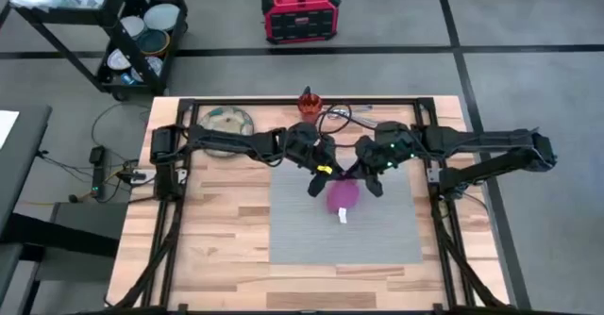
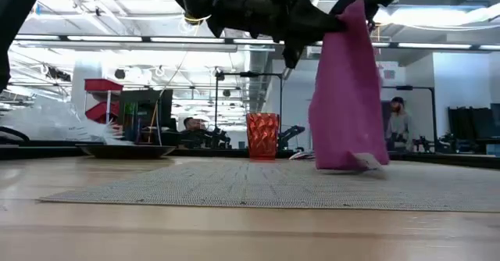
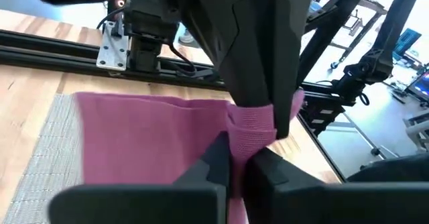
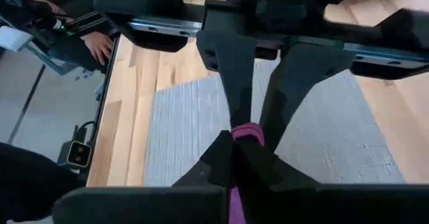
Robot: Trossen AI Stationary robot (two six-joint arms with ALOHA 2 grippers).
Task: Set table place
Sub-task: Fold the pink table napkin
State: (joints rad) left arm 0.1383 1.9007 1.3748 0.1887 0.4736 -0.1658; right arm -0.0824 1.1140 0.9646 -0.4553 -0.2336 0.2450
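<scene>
Magenta cloth napkin (image 2: 346,97) hangs over the far middle of the grey rectangular woven mat (image 1: 377,240), its top pinched from the left by the left gripper (image 3: 239,158) and from the right by the right gripper (image 4: 238,158), bottom edge touching the mat.

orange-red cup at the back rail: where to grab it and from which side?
Grip the cup across its side walls, coming down from above with a finger on either side. It stands upright at the table's far edge, with cutlery just to its right and the left arm close in front.
</scene>
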